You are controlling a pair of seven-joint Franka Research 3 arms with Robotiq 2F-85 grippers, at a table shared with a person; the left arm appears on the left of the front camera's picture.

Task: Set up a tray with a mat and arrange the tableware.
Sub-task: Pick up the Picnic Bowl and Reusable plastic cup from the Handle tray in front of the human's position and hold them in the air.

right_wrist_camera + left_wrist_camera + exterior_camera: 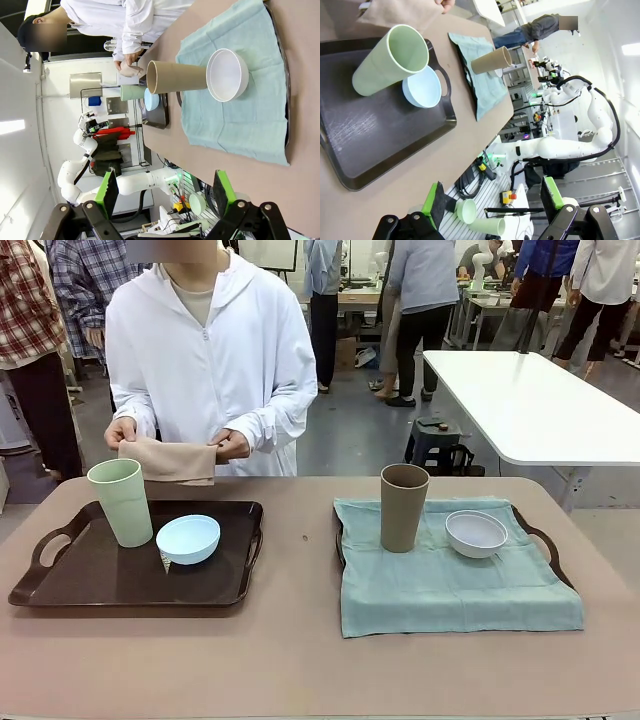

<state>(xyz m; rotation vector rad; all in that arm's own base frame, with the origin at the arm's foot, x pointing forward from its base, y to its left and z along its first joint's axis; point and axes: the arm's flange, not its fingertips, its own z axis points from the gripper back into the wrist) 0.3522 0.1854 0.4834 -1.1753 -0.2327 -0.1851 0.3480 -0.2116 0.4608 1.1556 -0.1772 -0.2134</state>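
Left side of the table (300, 660): dark brown tray (100, 580), bare, no mat under the tableware. Upright at its far left: pale green cup (122, 502), long axis vertical, mouth up. Just beside it, to the right and a little nearer: light blue bowl (188, 538), also mouth up.

Right side: second tray (545, 545) already covered by a teal mat (440, 590). On the mat, brown cup (403, 507) upright at the far middle, white bowl (476, 533) to its right, a clear gap between the two.

At the far edge, behind the left tray: folded beige cloth (172, 460), pinched between the person's right hand (121, 432) and left hand (232, 446), above the table and apart from the green cup.

Left gripper (491, 197): fingers spread wide, nothing between the pads, hanging off the near side of the left tray, with cup and bowl farther out along the fingers. Right gripper (165, 192): likewise wide and empty, looking onto the covered tray.

Judged step: getting the beige cloth under the left tray's pieces, so probably cup and bowl off first. Nearer arm for that: the left one. Given the vertical axis of the cup, a sideways grip around its wall likely; possible risk of nudging the bowl so close by.
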